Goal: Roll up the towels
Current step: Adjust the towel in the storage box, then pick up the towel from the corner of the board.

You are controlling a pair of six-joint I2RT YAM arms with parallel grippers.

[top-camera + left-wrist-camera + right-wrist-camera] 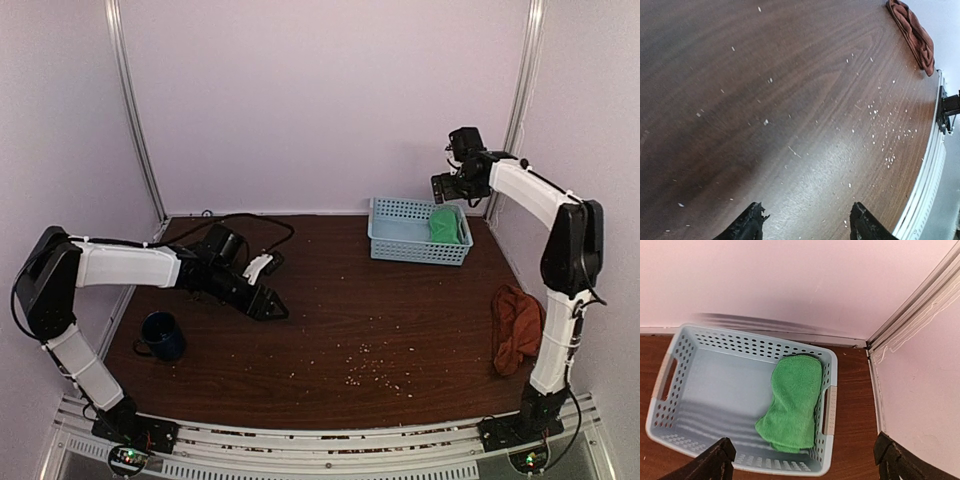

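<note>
Overhead alone, green towel (449,224) and rust towel (517,325) together; left tool (807,225), right tool (802,462) spread.

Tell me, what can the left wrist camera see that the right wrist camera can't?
Only the left wrist view shows the rust-red towel and scattered crumbs. Only the right wrist view shows the green towel inside the light-blue basket by the wall. Both show the brown table and an open, empty pincer: the left pincer and the right pincer.
</note>
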